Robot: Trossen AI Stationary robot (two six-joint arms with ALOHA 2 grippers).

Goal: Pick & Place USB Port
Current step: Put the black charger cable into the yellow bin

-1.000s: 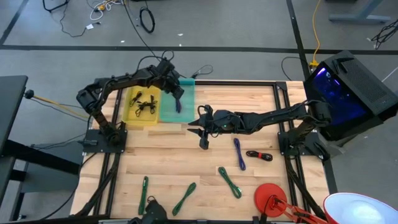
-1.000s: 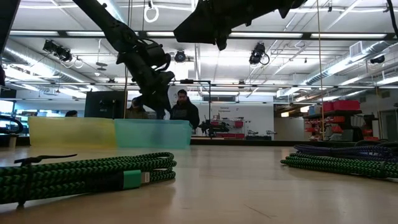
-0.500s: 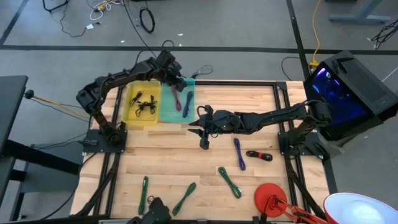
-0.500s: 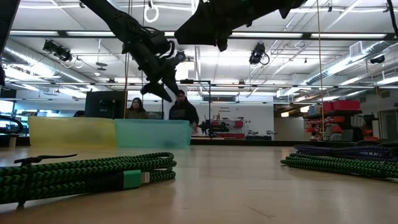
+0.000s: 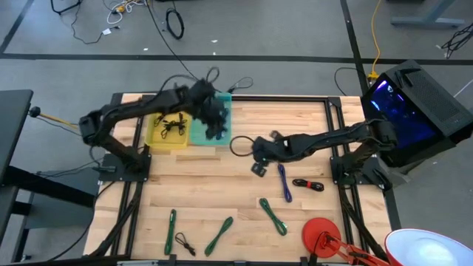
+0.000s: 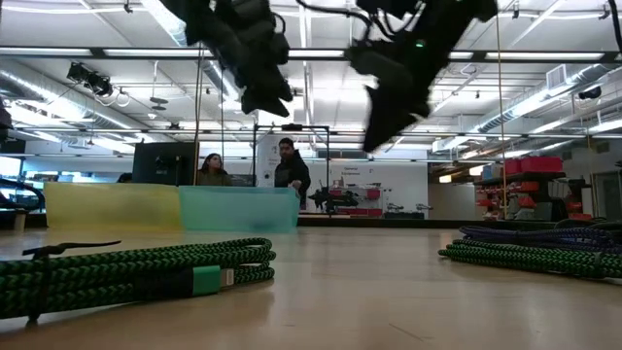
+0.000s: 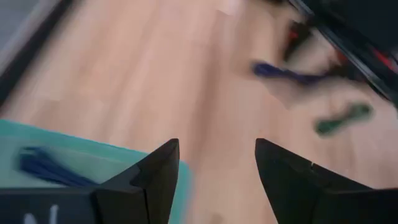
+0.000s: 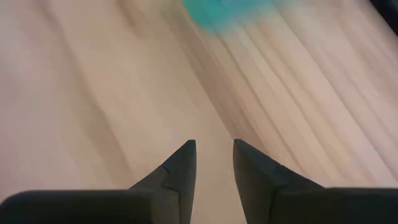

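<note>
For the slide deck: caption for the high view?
Left gripper over the teal bin; right gripper beside the purple cable.

Blue USB cable [image 7: 46, 167] — bundled, lying inside the teal bin [image 5: 201, 127], beneath the left gripper [image 5: 215, 127]. A purple cable [image 5: 284, 182] lies straight on the bench [image 5: 222, 192] just beside the right gripper [image 5: 258, 167]; a red-black cable [image 5: 308, 185] lies beyond it — three green cables [image 5: 273, 216] well apart.
</note>
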